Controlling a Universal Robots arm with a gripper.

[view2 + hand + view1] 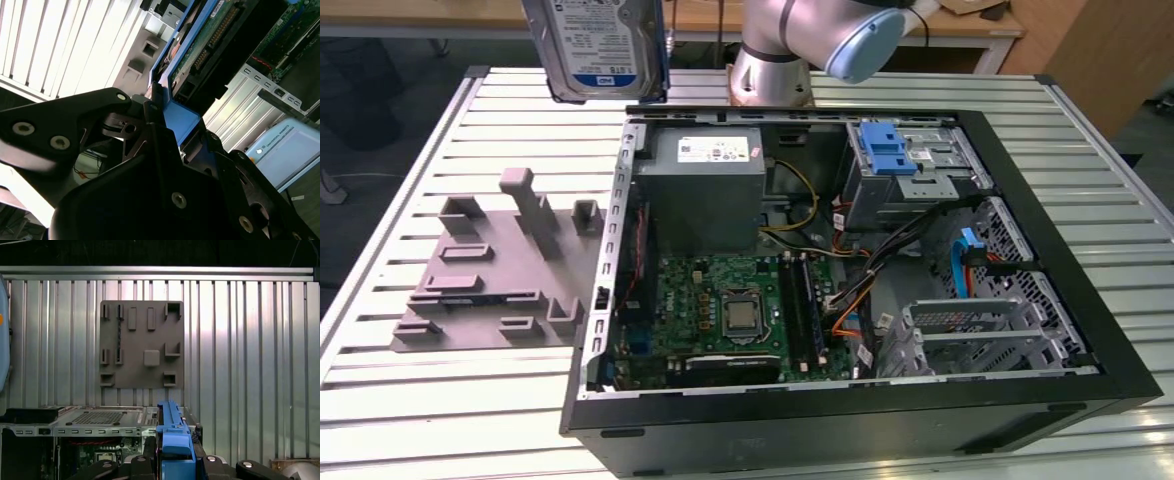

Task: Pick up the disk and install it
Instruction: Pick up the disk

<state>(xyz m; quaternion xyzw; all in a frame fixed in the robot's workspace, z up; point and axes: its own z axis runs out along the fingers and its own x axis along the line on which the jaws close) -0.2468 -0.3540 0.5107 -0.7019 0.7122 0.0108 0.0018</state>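
Note:
The disk (598, 50) hangs upright in the air at the top of the exterior view, above the table just beyond the far corner of the open computer case (1067, 330) on the exterior view's left. Its white-and-blue label faces the exterior camera. In both wrist views my gripper (175, 460) is shut on the disk's blue carrier frame (172, 432), black fingers (150, 120) pressing either side of it. The second wrist view shows the disk's green circuit-board underside (207, 45). The drive cage with its blue latch (886, 150) sits at the case's far side.
A grey fixture plate (487, 270) with raised blocks lies on the slatted metal table (440, 400) at the exterior view's left of the case. Inside the case are a grey power supply (704, 190), a green motherboard (734, 310) and loose cables. The arm's base (774, 70) stands behind the case.

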